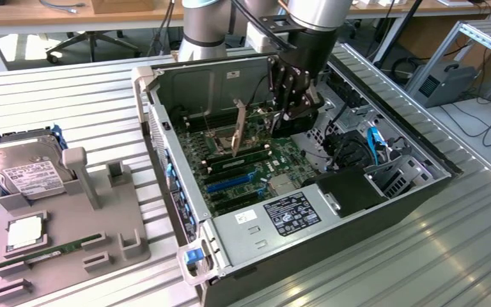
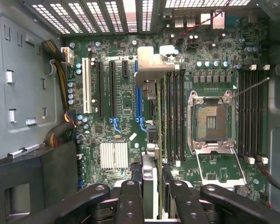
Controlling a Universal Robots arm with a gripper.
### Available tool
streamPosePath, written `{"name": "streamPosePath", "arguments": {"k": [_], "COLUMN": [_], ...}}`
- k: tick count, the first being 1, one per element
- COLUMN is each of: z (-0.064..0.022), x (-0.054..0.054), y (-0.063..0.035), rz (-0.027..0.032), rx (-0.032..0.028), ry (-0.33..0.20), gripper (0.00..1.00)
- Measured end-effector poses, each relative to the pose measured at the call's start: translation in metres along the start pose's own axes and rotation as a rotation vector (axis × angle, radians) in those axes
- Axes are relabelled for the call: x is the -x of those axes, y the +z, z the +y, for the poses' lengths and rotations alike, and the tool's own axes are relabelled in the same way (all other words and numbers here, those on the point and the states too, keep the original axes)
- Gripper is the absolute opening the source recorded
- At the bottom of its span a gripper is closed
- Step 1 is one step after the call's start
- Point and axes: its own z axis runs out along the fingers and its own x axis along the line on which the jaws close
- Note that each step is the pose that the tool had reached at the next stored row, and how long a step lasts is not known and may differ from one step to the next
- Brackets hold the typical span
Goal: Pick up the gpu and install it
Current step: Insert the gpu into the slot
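Gripper point(image 2: 152, 173) fingers clamped on gpu point(image 2: 150, 88), which is held edge-on over motherboard point(image 2: 126, 100) inside computer case point(image 1: 348, 256), just beside blue slot point(image 2: 138, 93). Silver bracket end toward case's vented rear wall.

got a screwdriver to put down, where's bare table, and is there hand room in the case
Bare slatted table beyond the grey parts holder, and on the exterior view's right of the pc case. Crowded inside the case, where the jaws clamp the gpu.
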Motion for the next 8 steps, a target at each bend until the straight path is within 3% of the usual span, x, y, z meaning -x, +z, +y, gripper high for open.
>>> {"name": "streamPosePath", "arguments": {"k": [8], "z": [0.0009], "x": [0.0], "y": [0.0013], "rz": [0.0001], "rx": [0.0], "ry": [0.0], "gripper": [0.27]}}
